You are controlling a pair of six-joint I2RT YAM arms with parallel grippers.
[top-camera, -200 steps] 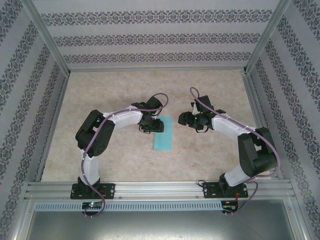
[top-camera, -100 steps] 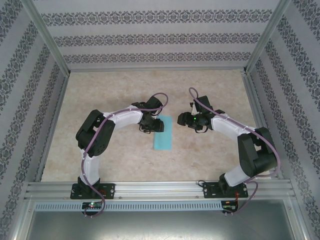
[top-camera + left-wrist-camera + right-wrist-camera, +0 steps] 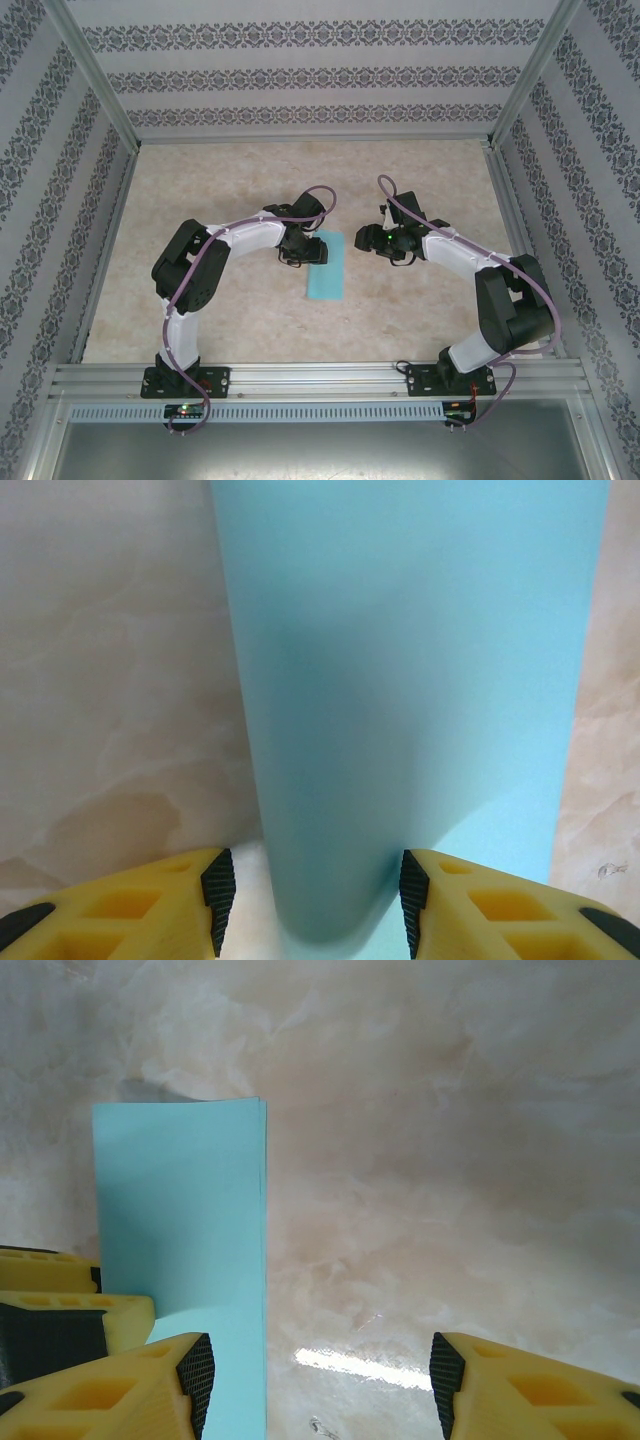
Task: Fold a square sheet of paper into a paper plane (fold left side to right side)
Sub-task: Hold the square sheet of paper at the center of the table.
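Nothing has shifted: the square sheet of paper [image 3: 326, 268] lies folded on the table [image 3: 230, 180], its left edge between the left gripper [image 3: 310, 888]'s half-parted jaws. The right gripper [image 3: 315, 1372] hangs wide open just beside it.

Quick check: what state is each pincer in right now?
Left pincer: open, straddling the left edge of the folded sheet, not clamped on it.
Right pincer: open, holding nothing, beside the folded sheet.
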